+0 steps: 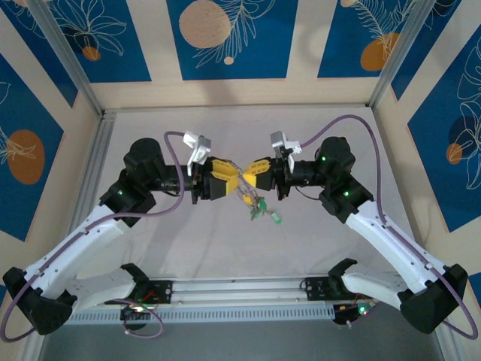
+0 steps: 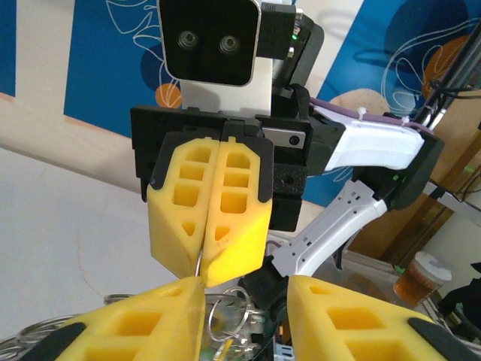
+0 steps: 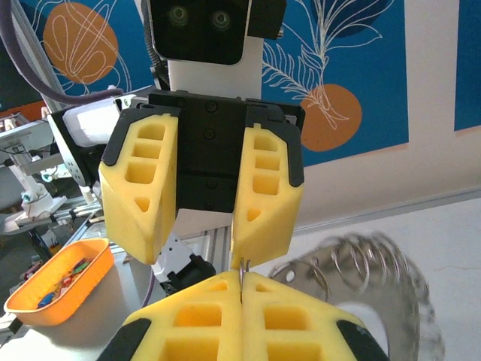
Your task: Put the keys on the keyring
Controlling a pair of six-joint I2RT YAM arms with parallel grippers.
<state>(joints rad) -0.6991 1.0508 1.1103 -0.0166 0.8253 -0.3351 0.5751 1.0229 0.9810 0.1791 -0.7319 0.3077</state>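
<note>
My two grippers meet tip to tip over the middle of the table. The right gripper (image 1: 252, 171) (image 3: 240, 280) is shut on a thin double wire of the grey keyring (image 3: 357, 263). The rest of the ring hangs blurred and coiled to the right of its fingers. The left gripper (image 1: 227, 181) (image 2: 244, 292) stands open. One of its fingers (image 3: 264, 192) touches the pinched wire from above. Small silver loops (image 2: 233, 312) dangle between the left fingers. Below the grippers hang the keys (image 1: 258, 209), one with a green head (image 1: 275, 218).
An aluminium rail (image 1: 240, 289) with both arm bases runs along the near edge. Frame posts (image 1: 71, 68) stand at the back corners. An orange bowl (image 3: 60, 282) of small coloured items and a paper cup (image 2: 418, 274) sit off the table.
</note>
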